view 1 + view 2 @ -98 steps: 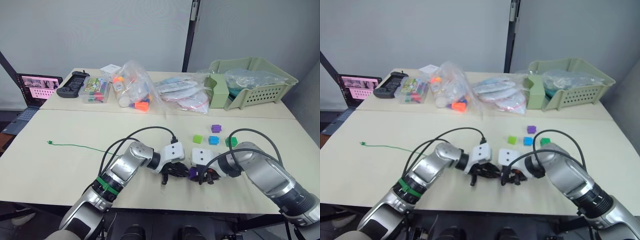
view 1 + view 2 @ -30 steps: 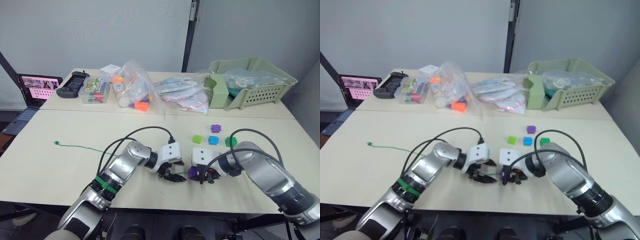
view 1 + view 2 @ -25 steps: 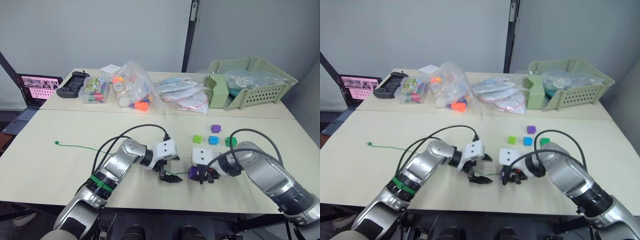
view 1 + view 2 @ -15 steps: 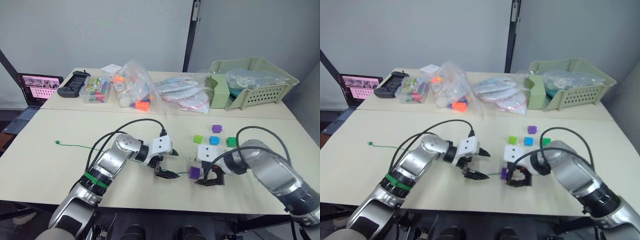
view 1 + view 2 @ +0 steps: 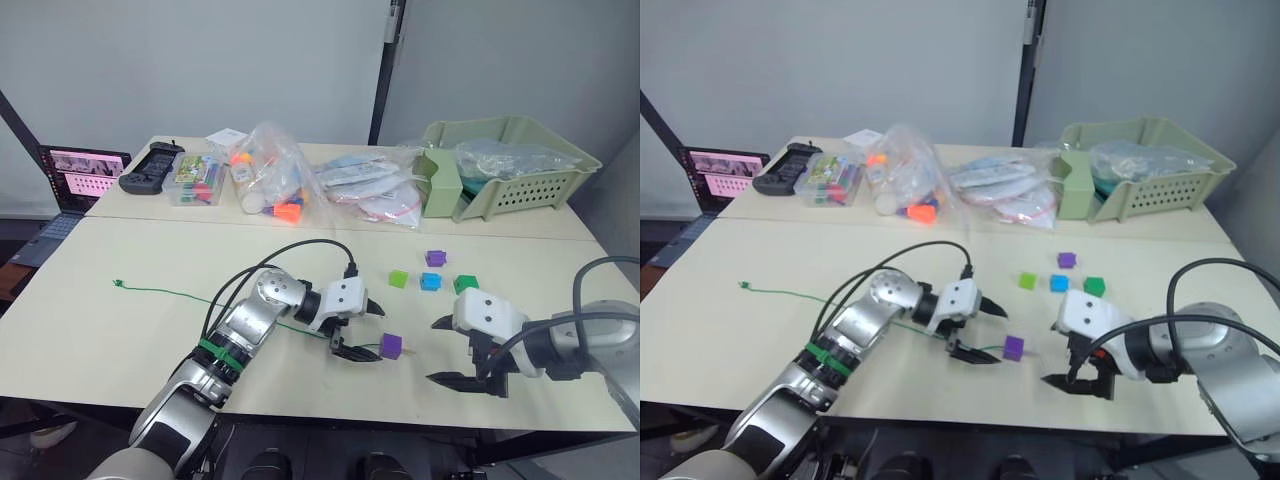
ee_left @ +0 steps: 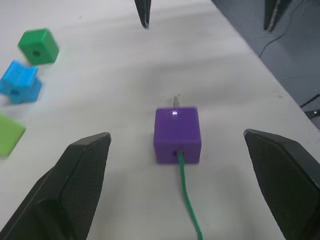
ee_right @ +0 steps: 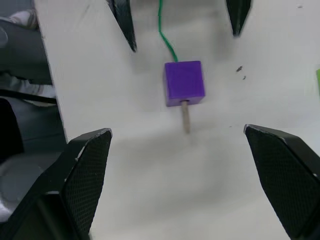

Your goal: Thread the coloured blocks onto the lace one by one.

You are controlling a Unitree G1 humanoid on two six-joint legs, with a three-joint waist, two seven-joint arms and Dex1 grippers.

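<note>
Purple cube [image 7: 184,83] lay on the table [image 5: 120,340] between both wide-open grippers, left [image 5: 358,331] and right [image 5: 468,351], threaded on the limp green lace [image 6: 186,194], whose stiff tip [image 7: 185,116] looked easiest to pinch.

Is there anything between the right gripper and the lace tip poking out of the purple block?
Nothing visible. The right gripper is open, facing the purple block. The lace runs through the block, and its stiff tip points toward the gripper over bare table.
</note>
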